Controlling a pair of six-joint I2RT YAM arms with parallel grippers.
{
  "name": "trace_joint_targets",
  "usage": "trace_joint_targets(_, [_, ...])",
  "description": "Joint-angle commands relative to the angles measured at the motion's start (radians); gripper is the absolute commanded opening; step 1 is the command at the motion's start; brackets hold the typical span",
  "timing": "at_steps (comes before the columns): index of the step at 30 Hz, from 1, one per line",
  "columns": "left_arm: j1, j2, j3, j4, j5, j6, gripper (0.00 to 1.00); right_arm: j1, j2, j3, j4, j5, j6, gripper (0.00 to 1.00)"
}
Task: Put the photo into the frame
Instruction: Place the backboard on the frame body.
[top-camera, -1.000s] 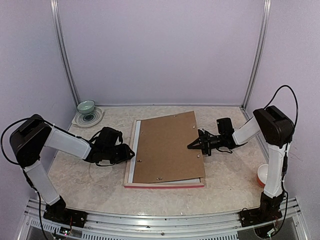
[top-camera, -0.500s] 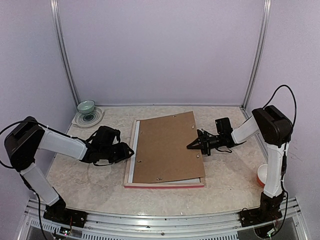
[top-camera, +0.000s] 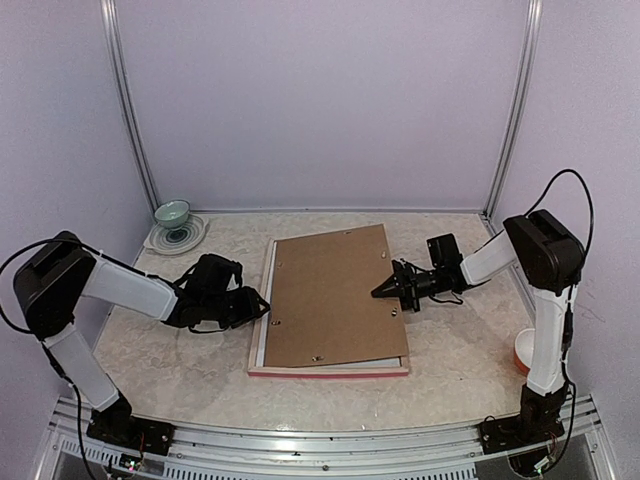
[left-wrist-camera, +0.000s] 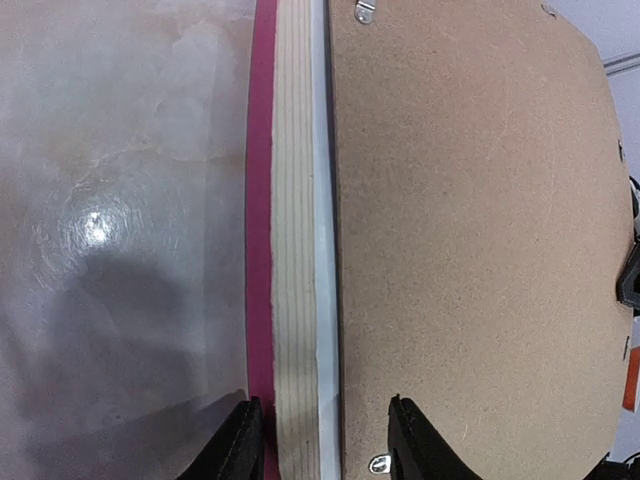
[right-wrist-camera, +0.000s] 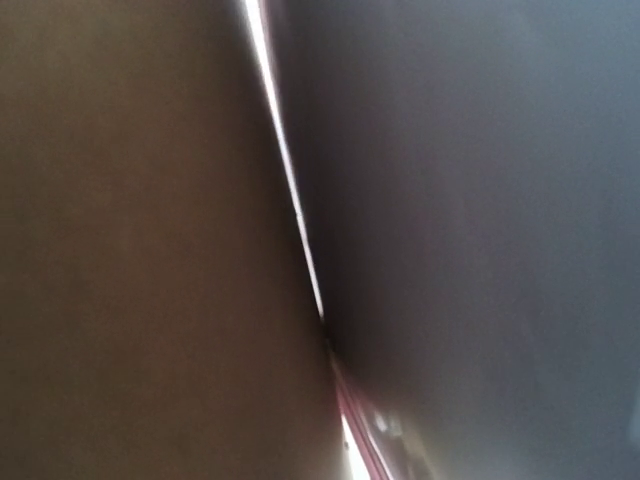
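Frame: We find the frame lying face down at the middle of the table, with its pale wood back upward.
Photo: We see no red print in any view. If it is in the stack, the brown backing board hides it.
Backing board: It lies on the frame, slightly askew to the rails.
Left gripper: The left gripper sits low at the left rail. Its jaws stand apart, astride the rail, with a gap on the board side.
Right gripper: The right gripper is at the board's right edge. We cannot tell how its jaws stand.
Progress: We judge the task to be late. The layers appear to be stacked. What is left is squaring the board into the recess.
Left wrist view only: It shows the layering of pink edge, wood rail, white strip and board.
Top view only: It shows the board's skew and both arms.
Right wrist view: It gives only blurred dark surfaces and a bright slit.
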Motion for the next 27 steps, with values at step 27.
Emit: trace_joint_targets(27, [-0.003, 0.019, -0.065, 0.065, 0.032, -0.034, 0.43, 0.06, -0.111, 0.137, -0.543, 0.262, -0.344, 0.53])
